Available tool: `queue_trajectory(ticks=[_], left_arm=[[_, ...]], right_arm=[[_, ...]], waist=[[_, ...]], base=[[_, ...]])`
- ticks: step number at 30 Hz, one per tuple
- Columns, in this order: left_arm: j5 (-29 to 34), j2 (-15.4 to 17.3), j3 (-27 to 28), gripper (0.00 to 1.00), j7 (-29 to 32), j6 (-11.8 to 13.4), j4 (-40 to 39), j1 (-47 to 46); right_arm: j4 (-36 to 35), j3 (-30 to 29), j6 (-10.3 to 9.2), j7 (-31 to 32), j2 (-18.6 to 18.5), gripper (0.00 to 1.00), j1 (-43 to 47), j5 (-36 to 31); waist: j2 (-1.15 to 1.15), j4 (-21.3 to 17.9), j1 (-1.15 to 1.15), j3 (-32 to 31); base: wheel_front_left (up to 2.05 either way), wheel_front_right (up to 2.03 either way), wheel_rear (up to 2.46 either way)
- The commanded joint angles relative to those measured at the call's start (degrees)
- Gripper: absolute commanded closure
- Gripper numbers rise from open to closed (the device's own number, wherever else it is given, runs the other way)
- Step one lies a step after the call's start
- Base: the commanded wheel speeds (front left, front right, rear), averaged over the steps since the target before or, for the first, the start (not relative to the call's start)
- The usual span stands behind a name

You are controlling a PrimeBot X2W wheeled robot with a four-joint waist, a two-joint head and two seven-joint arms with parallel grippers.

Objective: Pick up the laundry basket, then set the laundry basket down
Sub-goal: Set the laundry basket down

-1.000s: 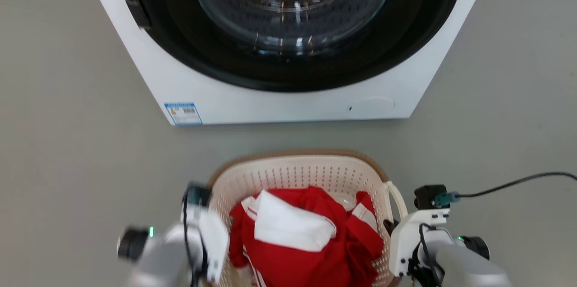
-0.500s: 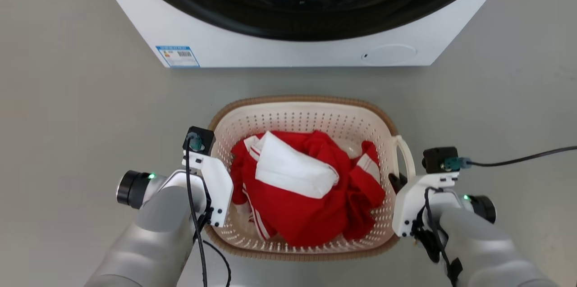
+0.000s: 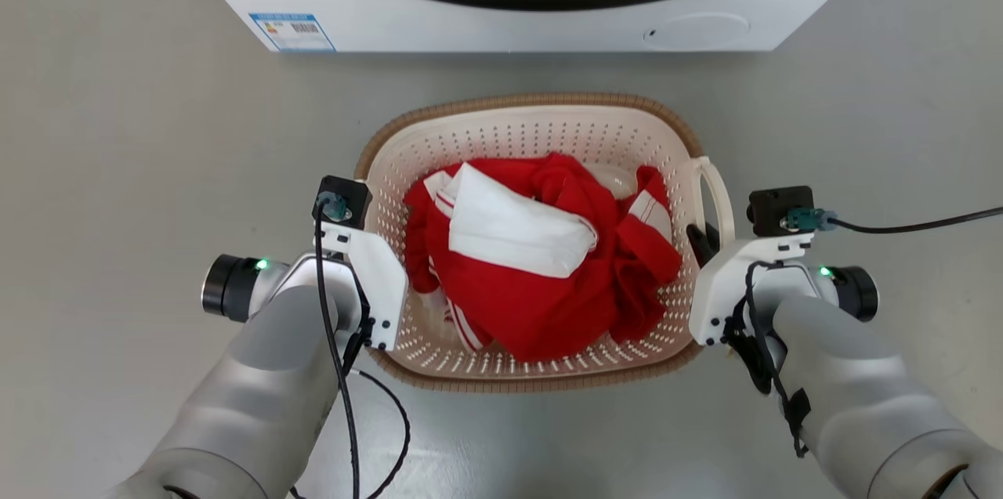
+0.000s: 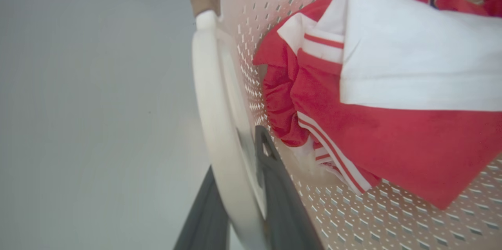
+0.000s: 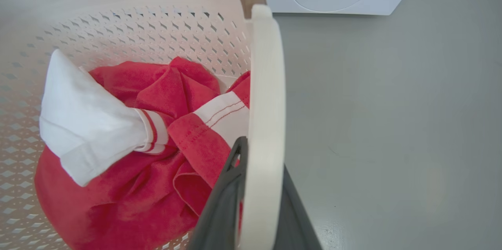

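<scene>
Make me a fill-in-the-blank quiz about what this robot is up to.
1. The basket holds a crumpled garment that is white and ____.
2. The left end effector and the right end effector each clamp a white loop ____ on the basket's side.
3. The blue sticker on the washer sits toward the robot's ____.

Missing words: red; handle; left.

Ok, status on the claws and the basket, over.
Left claw, right claw shut on laundry basket, one each side. Clothes inside. Washer ahead, clear gap.
</scene>
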Motion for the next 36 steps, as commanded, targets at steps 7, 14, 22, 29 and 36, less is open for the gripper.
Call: queue_trajectory(ticks=[7,14,22,29,36], left_arm=[[-0.47,-0.41,-0.38,1.0,-1.57,0.19,-1.25,-2.77],[-0.63,-0.41,-0.71,1.0,-3.15,0.69,-0.9,-5.0],[-0.7,-0.41,-0.83,1.0,-5.05,0.88,0.18,-8.03],[-1.1,-0.41,-1.12,1.0,-5.89,0.91,0.58,-9.34],[-1.6,-0.41,-1.56,1.0,-6.31,0.88,0.79,-10.05]], right_arm=[[-1.12,-0.4,0.95,-2.83,0.95,1.0,-2.08,-2.73],[-1.1,-1.51,0.95,-3.01,0.2,1.0,-2.66,-4.41],[-1.09,-3.19,0.95,-3.59,0.31,1.0,-3.69,-6.54],[-1.09,-4.91,0.95,-4.13,0.07,1.0,-4.53,-8.22],[-1.09,-6.65,0.95,-4.43,-0.25,1.0,-5.06,-9.91]], waist=[[0.0,0.36,0.0,5.03],[0.0,0.73,0.0,8.21],[0.0,0.31,0.0,11.62],[0.0,0.38,0.0,13.65],[0.0,0.63,0.0,15.07]], base=[[0.0,0.0,0.0],[0.0,0.0,0.0],[0.0,0.0,0.0],[0.0,0.0,0.0],[0.0,0.0,0.0]])
